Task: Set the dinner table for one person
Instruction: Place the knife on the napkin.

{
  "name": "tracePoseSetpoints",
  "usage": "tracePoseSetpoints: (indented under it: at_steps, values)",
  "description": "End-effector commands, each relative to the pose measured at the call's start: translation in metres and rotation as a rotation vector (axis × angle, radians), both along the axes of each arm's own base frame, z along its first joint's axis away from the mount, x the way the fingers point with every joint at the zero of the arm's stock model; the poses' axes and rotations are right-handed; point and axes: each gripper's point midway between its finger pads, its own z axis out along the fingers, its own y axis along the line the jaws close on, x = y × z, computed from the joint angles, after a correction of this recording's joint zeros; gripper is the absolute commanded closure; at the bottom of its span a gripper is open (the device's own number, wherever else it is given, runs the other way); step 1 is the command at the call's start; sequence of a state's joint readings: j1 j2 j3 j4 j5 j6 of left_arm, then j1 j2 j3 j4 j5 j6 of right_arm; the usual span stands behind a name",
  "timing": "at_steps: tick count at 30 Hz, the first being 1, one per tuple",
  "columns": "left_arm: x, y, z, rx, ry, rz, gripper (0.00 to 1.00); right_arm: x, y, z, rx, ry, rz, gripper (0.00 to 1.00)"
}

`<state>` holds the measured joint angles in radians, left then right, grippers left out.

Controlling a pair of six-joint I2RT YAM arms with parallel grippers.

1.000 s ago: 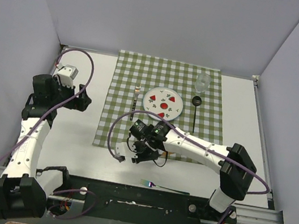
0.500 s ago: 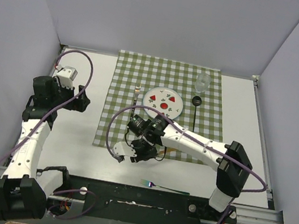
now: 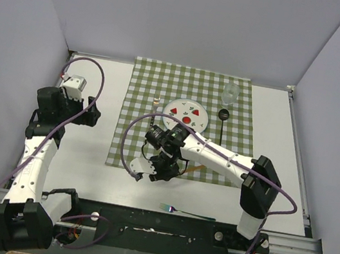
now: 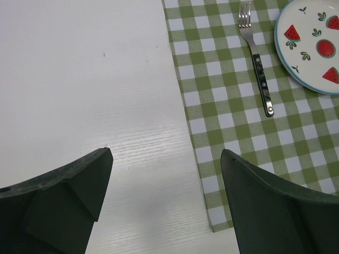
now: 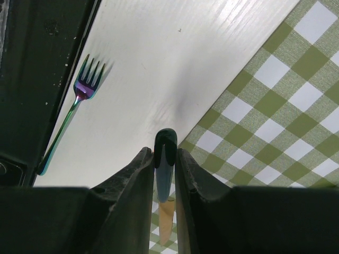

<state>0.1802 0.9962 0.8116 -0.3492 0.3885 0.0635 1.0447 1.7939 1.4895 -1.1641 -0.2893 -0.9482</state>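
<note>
Dinner table (image 3: 87,152), white expanse beside cloth (image 3: 140,89)

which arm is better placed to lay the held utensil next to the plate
Right. The right tool is shut on the utensil, over the near edge of the cloth, close to the plate. The left tool is open and empty, left of the cloth.

Bright, even light falls from above. The large flat white tabletop (image 4: 106,79) shows a soft sheen ahead of the left gripper (image 4: 165,156) and a faint grey shadow ahead of the right gripper (image 5: 164,152), whose dark fingers (image 5: 132,185) and pinched slim dark-tipped utensil (image 5: 165,142) look blurred.
</note>
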Motion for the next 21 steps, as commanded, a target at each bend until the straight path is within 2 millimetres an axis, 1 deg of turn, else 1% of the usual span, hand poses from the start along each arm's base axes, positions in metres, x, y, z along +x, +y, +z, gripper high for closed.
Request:
tracePoseSetpoints:
  at_steps: [1,4,7,10,21]
  values:
    - [0.007,0.004,0.021,0.016,-0.088,0.010,0.17,-0.002,0.005,0.019,0.029,0.007,0.036,1.00]
    - [0.007,0.004,0.021,0.016,-0.086,0.011,0.17,-0.001,0.006,0.025,0.040,0.007,0.032,1.00]
    - [0.007,0.004,0.021,0.017,-0.086,0.013,0.17,0.007,0.008,0.039,0.081,-0.002,0.007,1.00]
    - [0.007,0.004,0.020,0.013,-0.083,0.011,0.17,0.010,0.008,0.047,0.103,-0.013,0.007,1.00]
    - [0.007,0.003,0.018,0.010,-0.078,0.008,0.17,0.009,-0.002,0.044,0.045,-0.005,0.001,1.00]
